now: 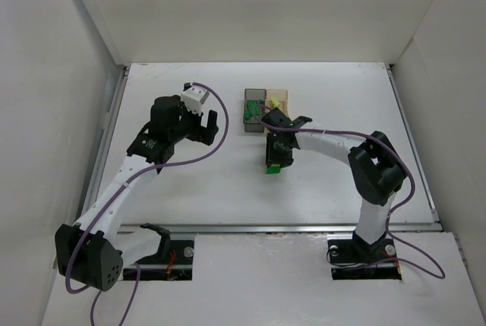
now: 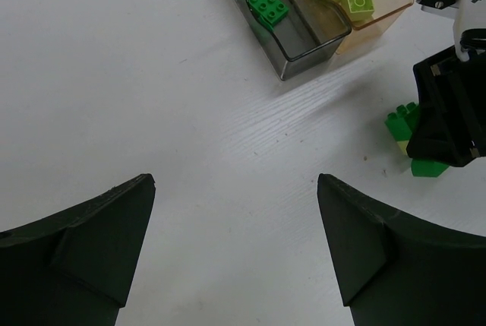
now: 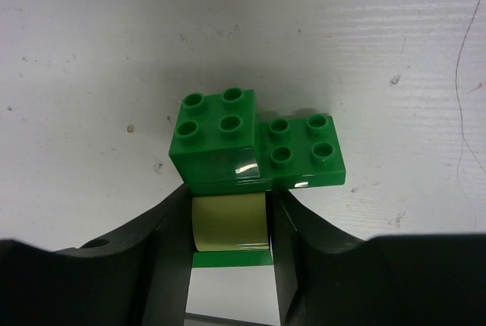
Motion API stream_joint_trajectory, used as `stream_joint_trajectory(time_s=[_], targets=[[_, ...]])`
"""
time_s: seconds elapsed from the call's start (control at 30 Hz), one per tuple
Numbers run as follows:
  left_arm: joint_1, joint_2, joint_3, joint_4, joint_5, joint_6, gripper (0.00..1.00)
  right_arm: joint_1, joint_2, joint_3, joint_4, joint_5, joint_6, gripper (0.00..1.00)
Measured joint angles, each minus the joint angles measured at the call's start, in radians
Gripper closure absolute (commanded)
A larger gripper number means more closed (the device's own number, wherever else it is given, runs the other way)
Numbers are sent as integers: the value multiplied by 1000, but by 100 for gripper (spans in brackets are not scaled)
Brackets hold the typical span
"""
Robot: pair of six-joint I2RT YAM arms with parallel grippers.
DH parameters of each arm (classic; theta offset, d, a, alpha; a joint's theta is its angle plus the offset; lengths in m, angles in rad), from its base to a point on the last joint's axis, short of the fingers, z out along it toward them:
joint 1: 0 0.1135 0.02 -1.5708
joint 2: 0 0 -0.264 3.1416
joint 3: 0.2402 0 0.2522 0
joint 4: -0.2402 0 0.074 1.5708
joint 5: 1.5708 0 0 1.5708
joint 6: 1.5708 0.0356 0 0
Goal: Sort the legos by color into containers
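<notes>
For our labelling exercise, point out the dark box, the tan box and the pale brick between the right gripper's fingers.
dark box [image 2: 311,56], left wrist view, near wall.
tan box [image 2: 377,30], left wrist view, near wall.
pale brick [image 3: 229,223], right wrist view, face toward camera.

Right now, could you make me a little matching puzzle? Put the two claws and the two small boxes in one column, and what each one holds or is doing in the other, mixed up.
Column one
1. left gripper
2. right gripper
3. dark grey container
4. orange-tan container

Column two
A. holds pale yellow-green legos
B. open above bare table, nothing between its fingers
C. holds dark green legos
D. closed on a pale brick lying on the table

Pairs: 1-B, 2-D, 3-C, 4-A
</notes>
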Motion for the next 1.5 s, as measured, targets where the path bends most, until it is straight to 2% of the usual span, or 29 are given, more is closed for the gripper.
stream_joint_trajectory(time_s=[0.07,0.23,0.33,0.43,0.57,0.7,0.83,0.97,1.23,1.37,1.5], targets=[[0,-3,0,0,1,1,17,0,0,0,3,0,-12,99],[0,-3,-9,-9,42,43,19,0,-39,-2,10,-9,-105,100],[0,-3,-11,-34,99,94,15,0,-132,-5,14,-39,-195,100],[0,0,-7,-75,222,167,13,0,-267,-9,47,-82,-298,100],[0,48,34,-115,458,228,12,0,-428,-21,105,-145,-407,100],[-15,121,79,-40,600,101,15,0,-473,-21,140,-153,-462,100],[-38,214,204,27,603,-95,25,4,-472,-24,151,-131,-482,100],[-61,267,320,65,565,-243,25,8,-513,-47,196,-114,-486,100],[-115,333,370,105,563,-421,12,9,-574,-53,267,-100,-489,100],[-129,373,377,109,563,-457,12,9,-572,-53,270,-99,-489,100],[-146,393,389,108,556,-472,23,9,-570,-53,270,-93,-489,100]])
